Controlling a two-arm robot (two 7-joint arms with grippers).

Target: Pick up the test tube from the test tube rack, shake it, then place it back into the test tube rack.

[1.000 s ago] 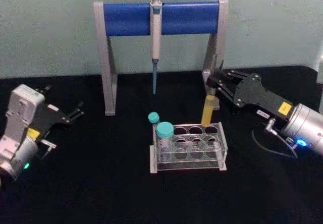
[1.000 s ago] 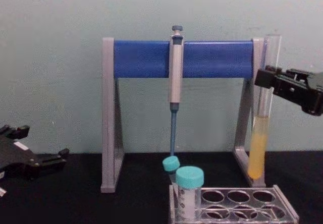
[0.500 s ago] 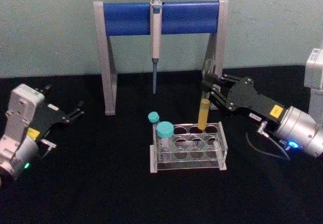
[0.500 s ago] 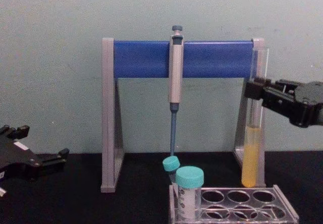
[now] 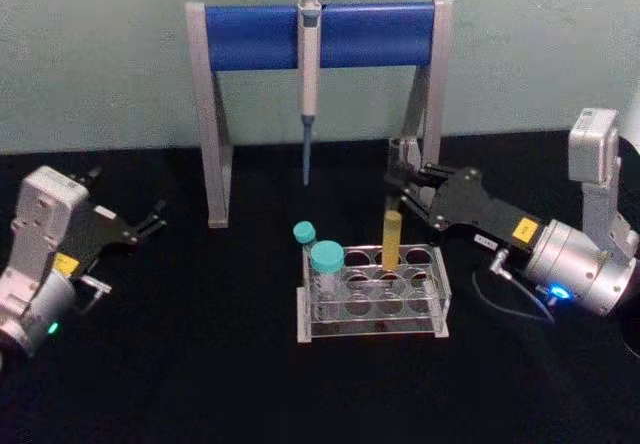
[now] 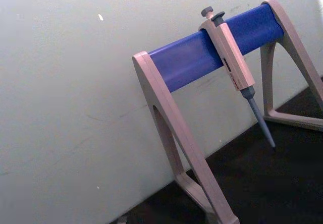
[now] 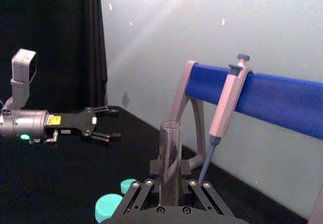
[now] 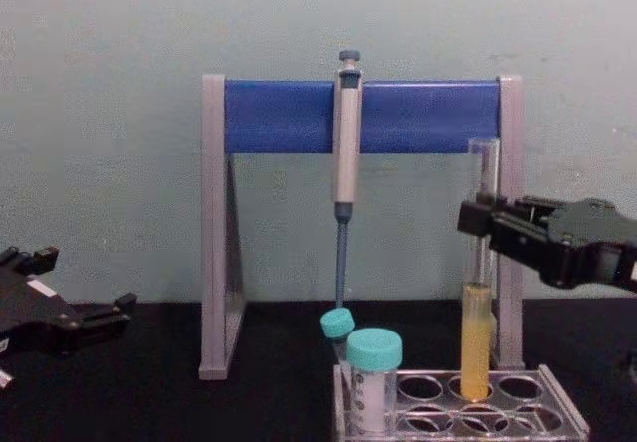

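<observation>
The test tube [image 5: 391, 236] is a long clear glass tube with yellow liquid in its lower part. My right gripper [image 5: 398, 178] is shut on its upper part and holds it upright. In the chest view the test tube [image 8: 476, 340] has its rounded bottom inside a back-row hole of the clear test tube rack [image 8: 559, 409], with the right gripper [image 8: 480, 225] above the liquid line. The right wrist view shows the open tube mouth [image 7: 170, 148] rising between the fingers. My left gripper [image 5: 140, 209] rests open at the far left, away from the test tube rack [image 5: 375, 329].
Two teal-capped tubes [image 5: 326, 257] stand at the rack's left end. Behind it is a grey-legged stand with a blue crossbar [image 5: 250, 36], and a grey-blue pipette [image 5: 309, 64] hangs from its middle. The stand's right leg [image 5: 430, 94] is close behind the right gripper.
The right gripper has carried the tube left and down, from above the rack's back right corner into a back-row hole. The left arm has not moved.
</observation>
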